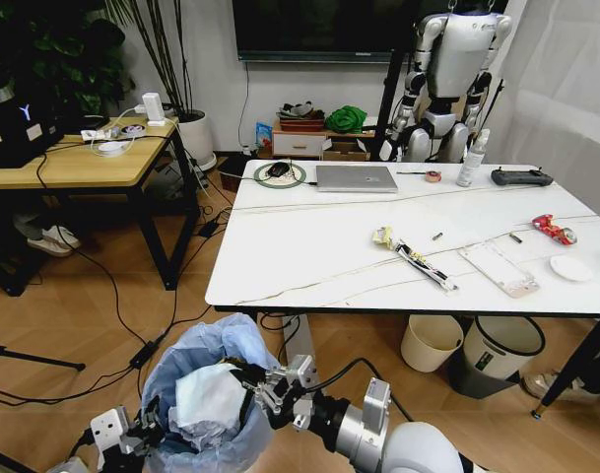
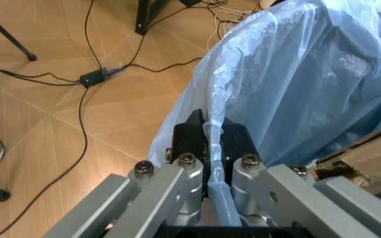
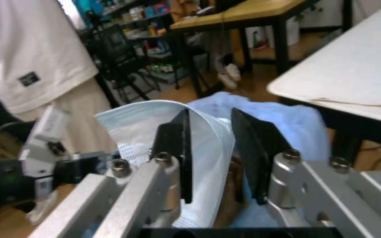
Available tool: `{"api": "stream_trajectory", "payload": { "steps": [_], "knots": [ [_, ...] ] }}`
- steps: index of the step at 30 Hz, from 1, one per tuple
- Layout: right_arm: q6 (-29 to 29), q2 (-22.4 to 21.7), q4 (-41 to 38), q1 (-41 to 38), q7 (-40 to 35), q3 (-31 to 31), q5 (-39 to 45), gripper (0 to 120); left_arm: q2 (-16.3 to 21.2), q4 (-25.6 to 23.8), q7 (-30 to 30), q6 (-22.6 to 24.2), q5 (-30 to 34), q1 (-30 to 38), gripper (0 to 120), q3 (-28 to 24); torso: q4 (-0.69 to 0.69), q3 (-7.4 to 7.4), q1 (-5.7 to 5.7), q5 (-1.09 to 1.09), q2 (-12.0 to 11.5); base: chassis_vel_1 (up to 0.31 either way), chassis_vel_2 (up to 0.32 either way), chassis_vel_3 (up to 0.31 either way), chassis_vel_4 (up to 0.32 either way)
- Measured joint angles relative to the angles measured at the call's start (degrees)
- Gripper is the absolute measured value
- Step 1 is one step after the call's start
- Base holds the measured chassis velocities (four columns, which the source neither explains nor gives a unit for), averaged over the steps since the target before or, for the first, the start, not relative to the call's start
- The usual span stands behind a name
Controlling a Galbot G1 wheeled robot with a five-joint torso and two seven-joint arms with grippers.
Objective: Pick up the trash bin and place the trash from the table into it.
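A: Where is your trash bin (image 1: 209, 394)?

B: Off the table's (image 1: 309, 246) front left corner, low between your arms. Its blue bag has a white face mask over it.

A: End effectors?

B: Your left gripper (image 2: 214, 141) is clenched on a fold of the bag. Your right gripper (image 3: 214, 153) is at the face mask, jaws apart.

A: Table?

B: A wrapper strip (image 1: 415, 258) and flat white packet (image 1: 499, 268) lie toward the front right.

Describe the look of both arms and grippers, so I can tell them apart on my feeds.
Both match: the left gripper and right gripper have flat black fingers on silver-grey metal linkages with hex bolts. The right arm is rounded silver-white segments with a black cable.
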State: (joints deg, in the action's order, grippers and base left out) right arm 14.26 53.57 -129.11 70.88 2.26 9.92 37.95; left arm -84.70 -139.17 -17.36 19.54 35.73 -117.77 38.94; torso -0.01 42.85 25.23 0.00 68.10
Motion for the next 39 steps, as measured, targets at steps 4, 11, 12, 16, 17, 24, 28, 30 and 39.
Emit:
{"api": "stream_trajectory", "payload": {
  "steps": [4, 11, 12, 16, 17, 24, 28, 30, 39],
  "knots": [
    [1.0, 0.1, -0.4, 2.0, -1.1, -4.4, -0.7, 43, 0.1, 0.3, 0.0, 0.0, -0.1, 0.2, 1, 0.0, 0.0, 0.0, 0.01, 0.0, 0.0, 0.0, 0.0, 0.0, 0.0],
    [0.7, -0.5, -0.9, 5.7, -0.6, -4.2, -3.8, 69, 0.3, 0.4, 0.0, 0.0, 0.1, 0.5, 1, 0.0, 0.0, 0.0, 0.0, 0.0, 0.0, 0.0, 0.0, 0.0, 0.0],
    [0.6, -0.5, -0.8, 6.1, -0.5, -3.9, -4.3, 72, 0.3, 0.4, 0.0, 0.0, 0.1, 0.5, 1, 0.1, 0.0, 0.0, 0.0, 0.0, 0.0, 0.0, 0.0, 0.0, 0.0],
    [0.3, -0.3, -0.2, 6.8, -0.2, -2.9, -5.5, 86, 0.5, 0.4, 0.0, 0.0, 0.3, 0.7, 1, 0.1, -0.01, 0.0, 0.0, 0.0, 0.0, 0.0, 0.0, 0.0, 0.0],
    [0.3, -0.3, -0.1, 6.8, -0.2, -2.8, -5.6, 87, 0.6, 0.4, 0.0, 0.0, 0.3, 0.7, 1, 0.1, -0.01, 0.0, 0.0, 0.0, 0.0, 0.0, 0.0, 0.0, 0.0],
    [0.2, 0.5, 1.1, 3.5, -1.0, -2.5, -4.7, 100, 0.7, 0.5, 0.0, 0.0, 0.5, 0.8, 1, 0.1, 0.0, 0.0, 0.0, 0.0, 0.0, 0.0, 0.0, 0.0, 0.0],
    [0.4, 0.8, 1.3, 2.2, -1.4, -2.7, -3.7, 100, 0.7, 0.6, 0.0, 0.0, 0.5, 0.8, 1, 0.1, 0.0, 0.0, 0.01, 0.0, 0.0, 0.0, 0.0, 0.0, 0.0],
    [0.5, 0.8, 1.4, 1.8, -1.4, -2.7, -3.5, 100, 0.7, 0.6, 0.0, 0.0, 0.6, 0.9, 1, 0.1, 0.0, 0.0, 0.0, 0.0, 0.0, 0.0, 0.0, 0.0, 0.0],
    [0.6, 0.7, 0.5, 1.1, -2.0, -3.8, -2.3, 100, 0.8, 0.4, 0.0, 0.1, 1.1, 0.9, 1, 0.3, 0.0, 0.0, 0.01, 0.0, 0.0, 0.0, 0.0, 0.0, 0.0]
  ]
}}
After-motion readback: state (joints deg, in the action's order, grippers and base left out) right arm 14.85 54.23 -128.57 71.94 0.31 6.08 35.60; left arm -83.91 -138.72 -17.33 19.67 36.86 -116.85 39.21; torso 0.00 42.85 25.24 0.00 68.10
